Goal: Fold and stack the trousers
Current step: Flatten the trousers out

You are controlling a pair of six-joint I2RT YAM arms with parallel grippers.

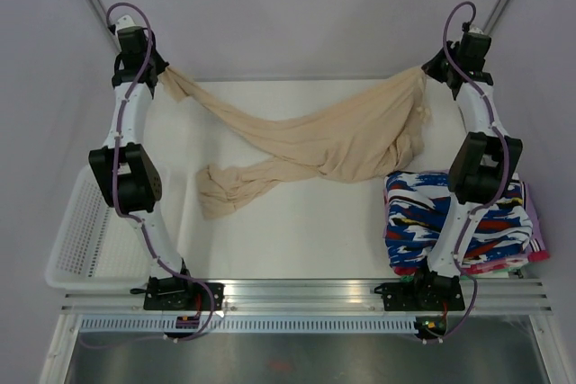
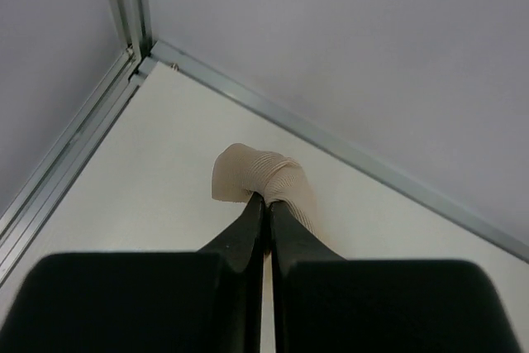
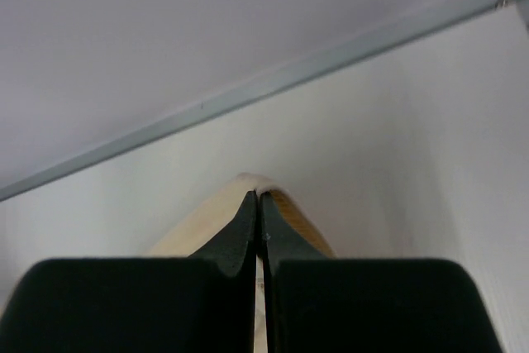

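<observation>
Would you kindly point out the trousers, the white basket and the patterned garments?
trousers (image 1: 306, 139), top view, sagging middle.
white basket (image 1: 83, 242), top view, bare mesh floor.
patterned garments (image 1: 409, 213), top view, top layer.

Free room: the near middle of the surface (image 1: 297, 240) is bare; you can pass there.
Obstacle, far half: trousers (image 1: 306, 146) strung from far-left to far-right corner, with a bunched leg lying left of centre.
Obstacle, near-right corner: stack of patterned garments (image 1: 477, 222).
Obstacle, left edge: white mesh basket (image 1: 76, 249).

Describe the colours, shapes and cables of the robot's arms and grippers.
The left arm and right arm have white tubular links, bulky black joints and purple cables. The left gripper and right gripper have matte black fingers tapering to thin tips.
</observation>
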